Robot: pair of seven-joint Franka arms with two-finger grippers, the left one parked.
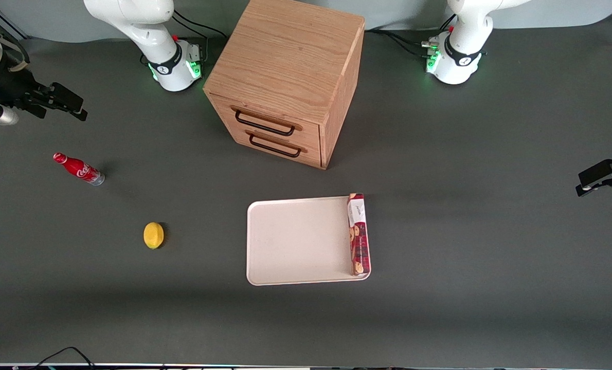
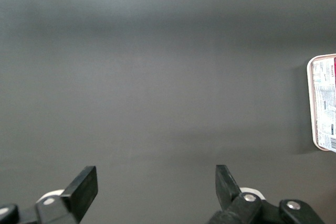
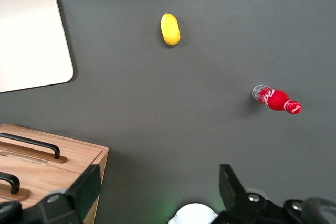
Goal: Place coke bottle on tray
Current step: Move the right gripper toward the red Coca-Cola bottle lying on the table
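Observation:
The coke bottle (image 1: 79, 168) is small and red with white script. It lies on its side on the dark table toward the working arm's end, and also shows in the right wrist view (image 3: 275, 99). The cream-white tray (image 1: 295, 241) lies flat mid-table, nearer the front camera than the cabinet; one end shows in the right wrist view (image 3: 29, 40). My right gripper (image 1: 72, 105) hangs open and empty high above the table, farther from the front camera than the bottle and well apart from it. Its fingers stand wide apart in the right wrist view (image 3: 157, 184).
A long red biscuit box (image 1: 358, 234) lies in the tray along the edge toward the parked arm. A yellow lemon (image 1: 154, 235) sits on the table between bottle and tray. A wooden two-drawer cabinet (image 1: 285, 77) stands between the arm bases.

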